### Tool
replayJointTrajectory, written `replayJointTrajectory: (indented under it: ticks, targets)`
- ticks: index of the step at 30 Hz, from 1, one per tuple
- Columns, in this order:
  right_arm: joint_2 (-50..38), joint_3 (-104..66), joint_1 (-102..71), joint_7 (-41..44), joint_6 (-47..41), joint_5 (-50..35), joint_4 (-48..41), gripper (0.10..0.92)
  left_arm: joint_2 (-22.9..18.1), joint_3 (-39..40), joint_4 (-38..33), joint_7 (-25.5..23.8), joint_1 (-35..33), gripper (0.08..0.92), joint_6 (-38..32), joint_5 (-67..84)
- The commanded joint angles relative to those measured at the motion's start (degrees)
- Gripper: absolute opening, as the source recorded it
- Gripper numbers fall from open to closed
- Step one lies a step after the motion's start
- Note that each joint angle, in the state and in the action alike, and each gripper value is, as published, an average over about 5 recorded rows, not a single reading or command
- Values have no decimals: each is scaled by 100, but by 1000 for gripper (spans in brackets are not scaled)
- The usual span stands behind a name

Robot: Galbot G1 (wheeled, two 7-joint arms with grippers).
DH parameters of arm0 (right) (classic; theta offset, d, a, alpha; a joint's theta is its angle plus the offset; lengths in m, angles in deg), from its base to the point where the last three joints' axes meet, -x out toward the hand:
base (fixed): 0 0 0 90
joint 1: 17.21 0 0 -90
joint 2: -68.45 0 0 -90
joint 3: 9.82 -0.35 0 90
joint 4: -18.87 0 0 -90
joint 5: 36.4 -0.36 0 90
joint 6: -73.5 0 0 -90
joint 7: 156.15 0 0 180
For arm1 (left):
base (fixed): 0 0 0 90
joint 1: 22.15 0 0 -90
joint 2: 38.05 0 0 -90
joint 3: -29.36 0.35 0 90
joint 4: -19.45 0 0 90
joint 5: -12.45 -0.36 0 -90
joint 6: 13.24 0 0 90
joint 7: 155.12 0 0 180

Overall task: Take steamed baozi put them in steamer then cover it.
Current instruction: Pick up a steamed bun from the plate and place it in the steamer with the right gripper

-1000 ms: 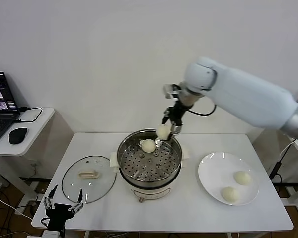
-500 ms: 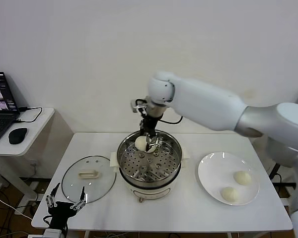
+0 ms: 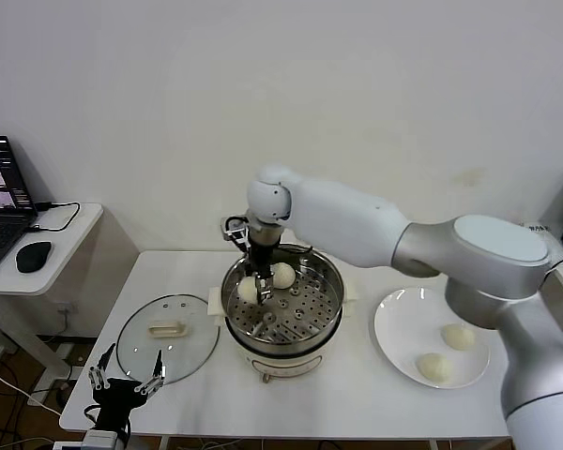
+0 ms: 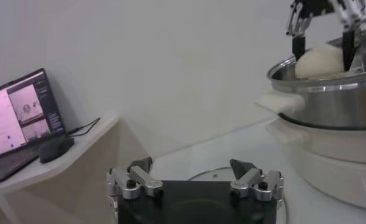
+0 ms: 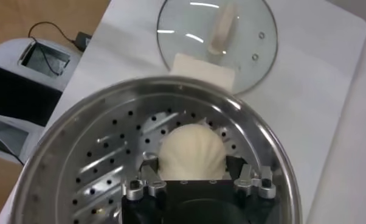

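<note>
Baozi [image 5: 191, 152] sits clamped in my right pincer [image 3: 260, 289] over the steamer [image 3: 325, 305] tray's left side; I'd lower gently, clear of its neighbour [image 3: 282, 275]. Left pincer [image 3: 125, 383] waits wide, near-left.

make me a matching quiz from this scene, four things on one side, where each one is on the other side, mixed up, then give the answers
1. glass lid
2. right gripper
3. left gripper
4. plate

A. holds two baozi
B. open, at the table's near edge
C. flat on the table, left of the steamer
D. in the steamer, closed on a baozi

Pairs: 1-C, 2-D, 3-B, 4-A
</note>
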Motion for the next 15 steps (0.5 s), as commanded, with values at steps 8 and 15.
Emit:
replayJointTrajectory:
  ticks: [8,15]
  targets:
    - [204,-45,-198,-43,42,174,-203,776,-2,23,80,-6,40,823,2,0]
    - [-294,-284,26,-15,-30,86,294,822,-32,34,49,-32,38,823,18,-5]
